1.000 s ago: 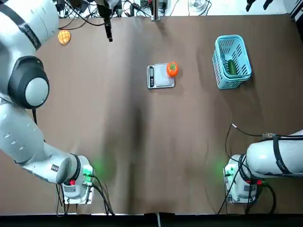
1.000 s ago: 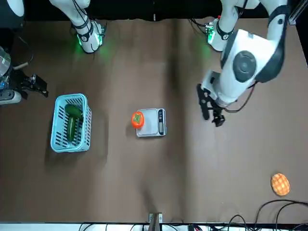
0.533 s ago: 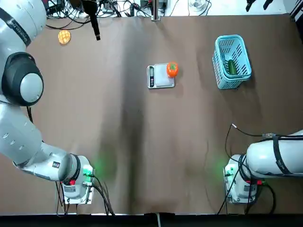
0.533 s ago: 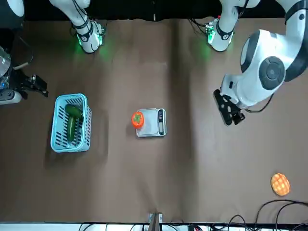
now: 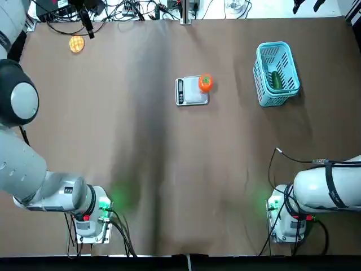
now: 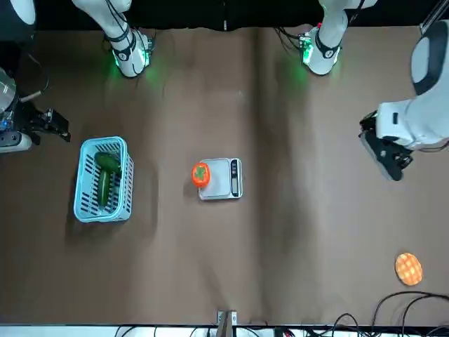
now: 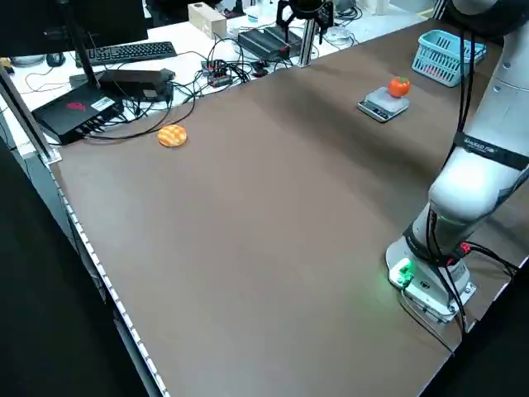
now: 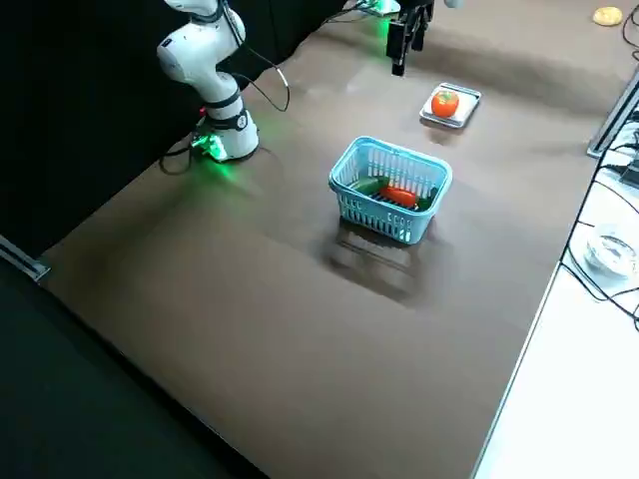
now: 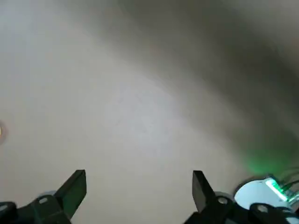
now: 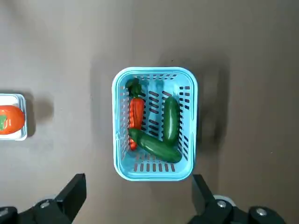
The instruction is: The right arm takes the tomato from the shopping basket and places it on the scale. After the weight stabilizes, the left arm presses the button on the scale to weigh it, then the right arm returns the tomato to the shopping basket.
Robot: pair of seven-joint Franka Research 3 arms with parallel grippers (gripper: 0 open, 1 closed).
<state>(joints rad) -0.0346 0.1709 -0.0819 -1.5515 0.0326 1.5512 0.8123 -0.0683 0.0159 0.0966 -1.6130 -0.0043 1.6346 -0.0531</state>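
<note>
Swinging away from the middle of the table, the left gripper (image 6: 384,156) is now sitting far out toward the robot's left, well apart from the scale (image 5: 192,91); one second earlier it was hanging much nearer the scale's display edge, and half a second ago it was about halfway between the two positions. Its own wrist view is showing both fingers (image 9: 74,189) spread wide with only bare table between them, so it is carrying nothing.

Nothing else is shifting. The tomato (image 5: 205,82) is resting on the scale, at the platform edge opposite the dark display strip, in the same spot as in the earlier views. The shopping basket (image 5: 275,73) is standing well apart from the scale on the robot's right, holding green elongated vegetables (image 10: 164,130) and a long red-orange item (image 10: 136,114).

The right gripper (image 10: 135,198) is hovering high above the basket with its fingers parted and empty; the tomato is showing at the margin of its wrist view.

Judged from this layout, the left arm is retreating from the scale, which suggests the button press is behind it, although no view is confirming a reading on the display. The remaining step appears to be the right arm's: travelling across to the scale, closing on the tomato and carrying it to the basket. A flat yellow-orange round item (image 5: 76,43) is lying near the far left corner, playing no part.
</note>
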